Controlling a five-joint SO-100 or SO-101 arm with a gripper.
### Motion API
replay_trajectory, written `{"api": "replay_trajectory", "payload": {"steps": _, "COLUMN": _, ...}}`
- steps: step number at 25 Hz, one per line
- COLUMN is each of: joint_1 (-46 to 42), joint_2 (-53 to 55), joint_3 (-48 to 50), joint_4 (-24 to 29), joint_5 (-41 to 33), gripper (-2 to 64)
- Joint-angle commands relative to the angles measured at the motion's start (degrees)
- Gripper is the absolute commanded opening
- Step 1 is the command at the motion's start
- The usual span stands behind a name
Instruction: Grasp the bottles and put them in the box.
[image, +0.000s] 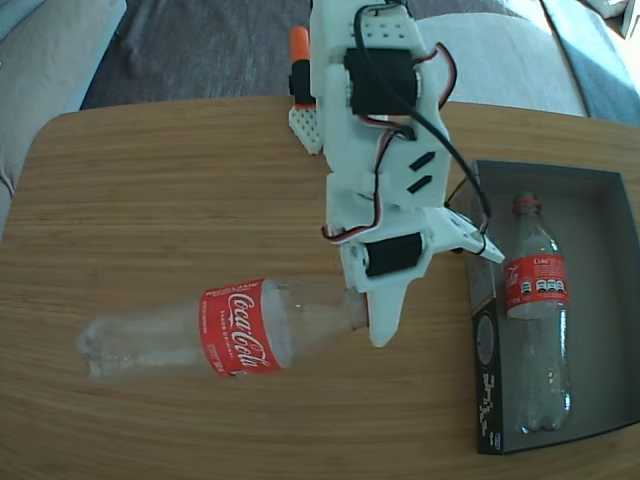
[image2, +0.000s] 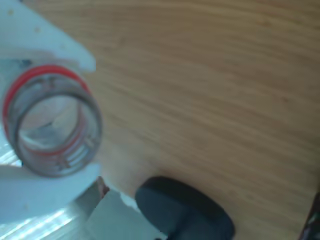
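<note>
Right up against my wrist camera sits the open mouth of a clear bottle (image2: 52, 122), a red ring just behind the rim, no cap on it that I can see. One white finger (image2: 47, 42) of mine lies above that neck and the other below it, both pressing on the plastic, so my gripper (image2: 50, 120) is clamped on the neck. A dark rounded part shows at the bottom of that view; I cannot tell what it is.

From the fixed view, this bottle (image: 215, 330) hangs on its side above the wooden table (image: 160, 200), base towards the left of the picture, red Coca-Cola label around its middle, neck reaching right into my gripper (image: 372, 312). My white arm (image: 385, 130) comes down over it from the far edge.

Just to the right stands the box (image: 485, 400), a shallow dark tray with white print on its black outer side. A second bottle (image: 538, 310) lies inside it, red cap towards the far end, base towards the near end.
</note>
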Motion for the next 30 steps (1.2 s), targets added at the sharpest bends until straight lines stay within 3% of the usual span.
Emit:
{"api": "replay_trajectory", "payload": {"steps": 1, "joint_1": -5.4, "joint_2": 1.5, "joint_3": -9.3, "joint_4": 1.4, "joint_5": -0.3, "gripper": -0.4}}
{"api": "replay_trajectory", "payload": {"steps": 5, "joint_1": -13.2, "joint_2": 1.5, "joint_3": -16.5, "joint_4": 3.3, "joint_5": -0.7, "gripper": -0.4}}
{"api": "replay_trajectory", "payload": {"steps": 8, "joint_1": -18.5, "joint_2": 1.5, "joint_3": -20.9, "joint_4": 4.6, "joint_5": -5.2, "gripper": -0.4}}
{"api": "replay_trajectory", "payload": {"steps": 15, "joint_1": -38.8, "joint_2": 0.4, "joint_3": -28.6, "joint_4": 7.6, "joint_5": -10.3, "gripper": -0.4}}
{"api": "replay_trajectory", "payload": {"steps": 25, "joint_1": -62.1, "joint_2": 0.5, "joint_3": -18.9, "joint_4": 8.6, "joint_5": -10.8, "gripper": -0.4}}
{"api": "replay_trajectory", "payload": {"steps": 30, "joint_1": -67.6, "joint_2": 0.2, "joint_3": -13.6, "joint_4": 6.9, "joint_5": -11.0, "gripper": -0.4}}
